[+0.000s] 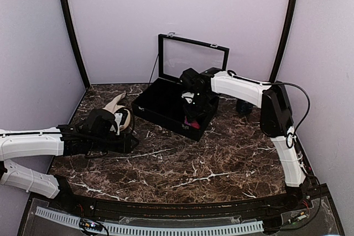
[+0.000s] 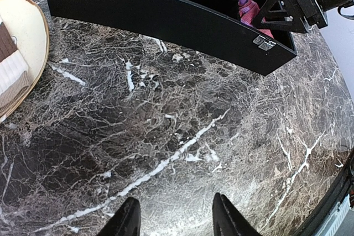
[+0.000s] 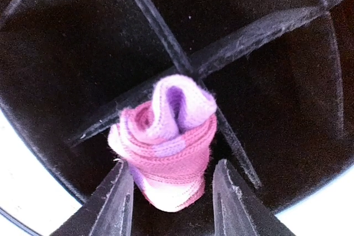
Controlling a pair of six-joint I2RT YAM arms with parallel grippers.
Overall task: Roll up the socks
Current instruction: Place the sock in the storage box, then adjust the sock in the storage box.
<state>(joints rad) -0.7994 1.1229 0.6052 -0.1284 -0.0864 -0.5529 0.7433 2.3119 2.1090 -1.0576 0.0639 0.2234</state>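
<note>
Pink sock (image 3: 166,142) between right fingers (image 3: 117,203) (rolled)

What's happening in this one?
The right gripper is down in the black box, its fingers on either side of the rolled pink sock, which stands in a compartment; whether it grips the sock is unclear. The left gripper is open and empty above the table. The cream sock lies unrolled on the plate, not yet handled.
</note>
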